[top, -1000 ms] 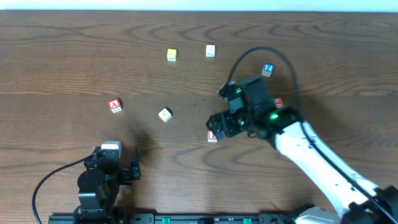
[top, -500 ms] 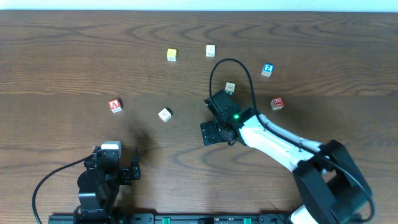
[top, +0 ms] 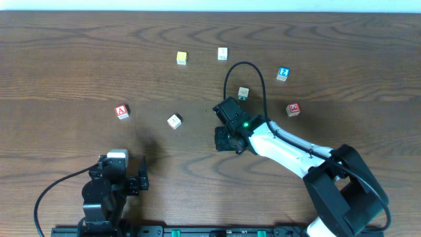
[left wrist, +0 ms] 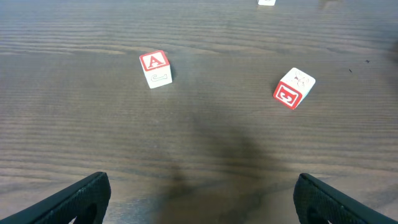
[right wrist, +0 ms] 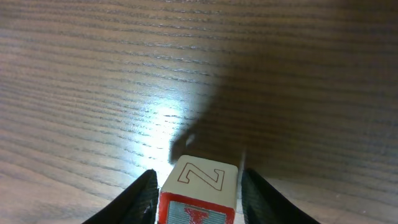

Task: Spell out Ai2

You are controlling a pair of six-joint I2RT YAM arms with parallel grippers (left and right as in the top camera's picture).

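Observation:
The A cube (top: 122, 112) lies at the left of the table and shows again as the A cube (left wrist: 154, 67) in the left wrist view. At the back right rests the 2 cube (top: 283, 73). Only the right wrist view shows the I cube (right wrist: 200, 176), with an outlined Z on top and the red I on its near face. My right gripper (top: 225, 139) (right wrist: 199, 190) is down on the table and closing on it, one finger at each side. My left gripper (top: 135, 181) (left wrist: 202, 199) waits open near the front edge, holding nothing.
A red-marked cube (top: 293, 109) lies right of the right arm, and another red-sided cube (top: 173, 121) (left wrist: 292, 88) sits mid-table. A yellow cube (top: 181, 58), a pale cube (top: 222, 54) and a green-marked cube (top: 243, 93) are further back.
The right arm came down over the I cube, and its jaws closed in from wide open to the cube's sides. The left arm has not moved.

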